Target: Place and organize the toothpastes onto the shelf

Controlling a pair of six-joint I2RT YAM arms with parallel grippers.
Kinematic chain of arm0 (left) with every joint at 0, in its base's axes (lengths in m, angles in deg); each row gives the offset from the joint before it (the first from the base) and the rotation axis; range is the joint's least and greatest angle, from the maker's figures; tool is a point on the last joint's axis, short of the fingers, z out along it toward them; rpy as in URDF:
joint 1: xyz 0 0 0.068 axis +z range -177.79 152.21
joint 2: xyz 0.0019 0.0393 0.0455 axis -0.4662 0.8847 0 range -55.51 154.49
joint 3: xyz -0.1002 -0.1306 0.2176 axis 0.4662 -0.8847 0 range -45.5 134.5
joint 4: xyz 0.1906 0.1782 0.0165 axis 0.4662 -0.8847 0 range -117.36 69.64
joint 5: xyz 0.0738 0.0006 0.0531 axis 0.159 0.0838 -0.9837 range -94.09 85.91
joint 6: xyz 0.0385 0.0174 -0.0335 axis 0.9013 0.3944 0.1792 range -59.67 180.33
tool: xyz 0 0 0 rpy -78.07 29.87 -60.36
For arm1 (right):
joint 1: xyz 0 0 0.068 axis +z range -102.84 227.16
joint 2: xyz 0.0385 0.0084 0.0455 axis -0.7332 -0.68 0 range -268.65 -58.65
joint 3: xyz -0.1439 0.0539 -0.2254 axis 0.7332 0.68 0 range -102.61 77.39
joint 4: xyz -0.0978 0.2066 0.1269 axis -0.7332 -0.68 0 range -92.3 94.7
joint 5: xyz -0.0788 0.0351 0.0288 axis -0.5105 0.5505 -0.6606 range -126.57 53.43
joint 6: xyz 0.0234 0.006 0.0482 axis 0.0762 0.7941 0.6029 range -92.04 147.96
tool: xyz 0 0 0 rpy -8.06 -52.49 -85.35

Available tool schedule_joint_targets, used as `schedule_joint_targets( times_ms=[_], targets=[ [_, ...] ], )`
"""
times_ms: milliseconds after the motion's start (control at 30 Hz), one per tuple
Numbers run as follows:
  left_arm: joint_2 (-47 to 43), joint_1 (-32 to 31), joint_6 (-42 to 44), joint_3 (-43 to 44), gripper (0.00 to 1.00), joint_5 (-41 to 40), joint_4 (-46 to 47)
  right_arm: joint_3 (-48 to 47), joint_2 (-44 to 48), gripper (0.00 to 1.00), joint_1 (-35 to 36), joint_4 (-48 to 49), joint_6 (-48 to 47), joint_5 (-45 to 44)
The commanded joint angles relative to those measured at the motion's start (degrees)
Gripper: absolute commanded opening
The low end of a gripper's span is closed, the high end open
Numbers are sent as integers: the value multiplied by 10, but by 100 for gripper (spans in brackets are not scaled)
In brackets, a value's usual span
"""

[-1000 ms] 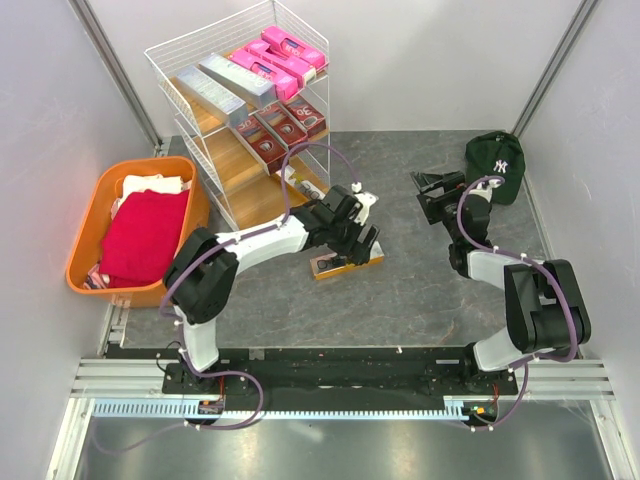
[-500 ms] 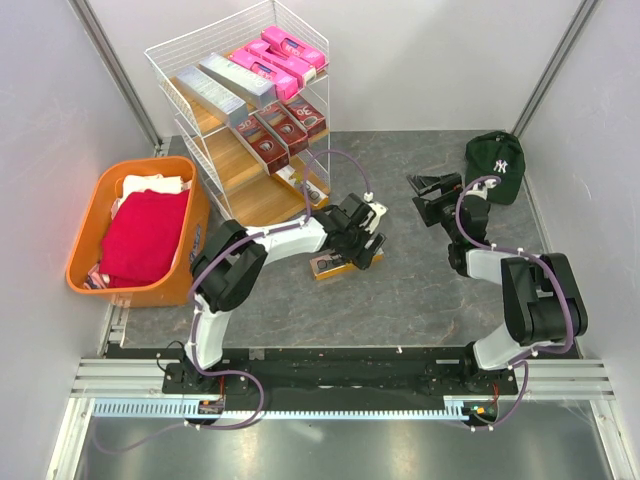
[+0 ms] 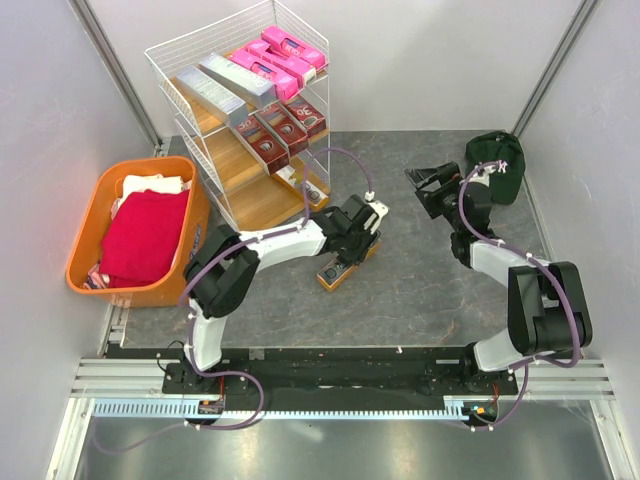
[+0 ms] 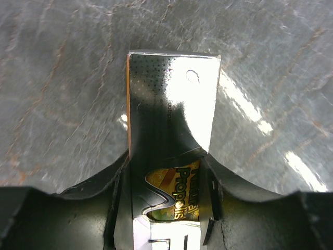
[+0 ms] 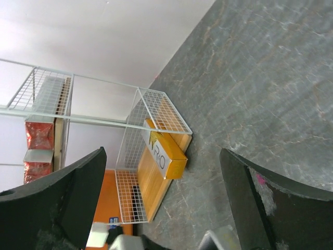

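A gold-white-black toothpaste box (image 3: 334,273) lies on the grey table right of the shelf (image 3: 190,60). My left gripper (image 3: 350,250) is over its middle. In the left wrist view the fingers (image 4: 118,182) press both long sides of the box (image 4: 171,94), so the gripper (image 4: 165,161) is shut on it. The shelf holds pink boxes (image 3: 282,55) and silver boxes (image 3: 215,85) on top, dark red boxes (image 3: 282,125) in the middle and a gold box (image 3: 300,183) at the bottom. That gold box shows in the right wrist view (image 5: 167,153). My right gripper (image 3: 425,182) is open and empty (image 5: 162,174).
An orange basket (image 3: 100,190) with folded red and white cloths stands left of the shelf. A dark green cap (image 3: 497,165) lies at the back right, just beyond my right gripper. The shelf's wire side (image 5: 156,107) faces the right gripper.
The box on the table has turned from lying crosswise to lying in line with my left gripper, which has closed on its sides. The right gripper shifted slightly towards the back.
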Motion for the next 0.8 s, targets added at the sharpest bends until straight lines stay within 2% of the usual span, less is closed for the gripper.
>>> schedule_joint_targets(
  times_ms=[0,300,567,667,767],
  targets=[
    [-94,-2,-44,-20,29,-14,16,-48,27,98,2,-43,-44,25],
    [-257,-2,-103,-144,29,29,65,-96,56,98,18,-126,-89,44],
    [-407,5,-177,-248,28,-33,100,-167,66,98,78,-238,-170,27],
    [-474,27,-225,-294,26,-35,129,-179,81,98,114,-262,-201,3],
    [-535,74,-279,-344,23,-8,161,-178,106,98,152,-277,-224,-30]
  ],
)
